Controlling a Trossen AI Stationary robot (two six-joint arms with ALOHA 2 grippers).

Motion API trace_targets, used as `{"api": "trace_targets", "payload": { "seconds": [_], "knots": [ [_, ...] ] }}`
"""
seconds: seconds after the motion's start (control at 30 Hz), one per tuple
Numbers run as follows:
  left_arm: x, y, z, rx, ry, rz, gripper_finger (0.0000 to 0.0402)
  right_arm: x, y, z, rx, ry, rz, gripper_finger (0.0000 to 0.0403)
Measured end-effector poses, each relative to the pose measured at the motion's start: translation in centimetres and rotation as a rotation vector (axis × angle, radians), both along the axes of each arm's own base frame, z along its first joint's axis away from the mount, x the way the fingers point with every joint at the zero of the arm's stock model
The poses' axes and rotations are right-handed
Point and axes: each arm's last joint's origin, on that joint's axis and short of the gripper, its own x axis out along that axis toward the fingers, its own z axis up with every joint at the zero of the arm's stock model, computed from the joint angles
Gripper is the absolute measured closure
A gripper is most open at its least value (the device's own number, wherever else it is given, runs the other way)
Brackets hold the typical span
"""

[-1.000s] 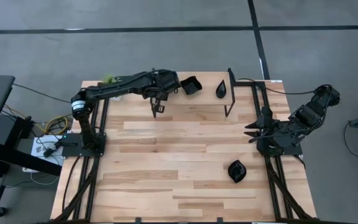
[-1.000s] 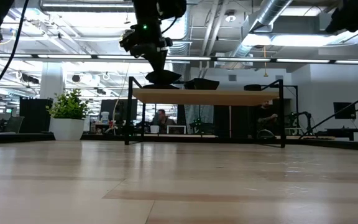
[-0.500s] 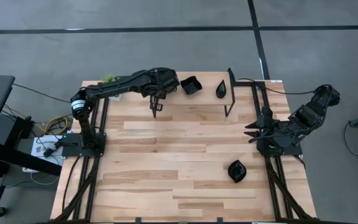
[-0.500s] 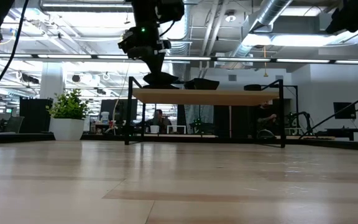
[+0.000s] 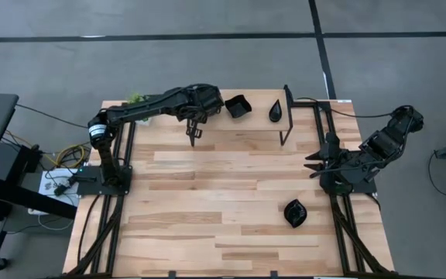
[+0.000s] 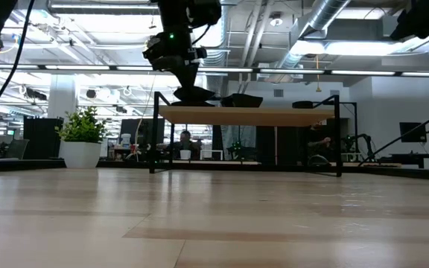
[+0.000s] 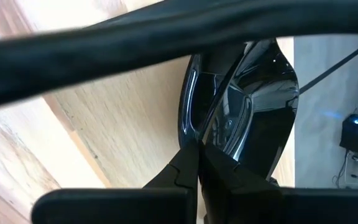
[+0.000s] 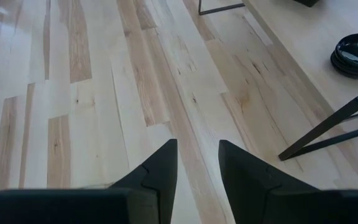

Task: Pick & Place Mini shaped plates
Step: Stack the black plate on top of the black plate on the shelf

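Note:
A low wooden shelf [image 5: 255, 116] on black legs stands along the table's far edge. On it lie a squarish black mini plate [image 5: 237, 106] and a teardrop-shaped one [image 5: 276, 112]. My left gripper [image 7: 197, 149] is over the shelf's left end, shut on a third glossy black plate [image 7: 247, 118]; in the low view that plate [image 6: 194, 94] sits low over the shelf top. A stack of black plates [image 5: 293, 212] rests on the table near the right side. My right gripper [image 8: 197, 162] waits open at the table's right edge, with nothing between its fingers. My left gripper pinches the plate's raised rim [image 7: 190, 118] between its two fingers, which come slanting down from above. The plate is tilted, stretching away from the fingertips over the shelf. Whether its lower edge touches the shelf top, I cannot tell.
A small green plant [image 5: 135, 98] stands at the table's far left corner, behind my left arm. The shelf's black legs [image 5: 286, 128] reach down to the table. Bare wood spreads across the table's middle and near side [image 5: 207, 209].

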Motion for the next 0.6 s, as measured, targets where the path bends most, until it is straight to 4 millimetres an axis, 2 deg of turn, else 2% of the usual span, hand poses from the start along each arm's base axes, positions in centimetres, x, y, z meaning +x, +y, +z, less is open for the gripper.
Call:
{"api": "trace_targets", "payload": {
  "seconds": [0.6],
  "knots": [
    [0.36, 0.05, 0.17, 0.013, -0.038, -0.004, 0.0394, 0.0, 0.0, 0.0, 0.0, 0.0, 0.0, 0.029]
  ]
}}
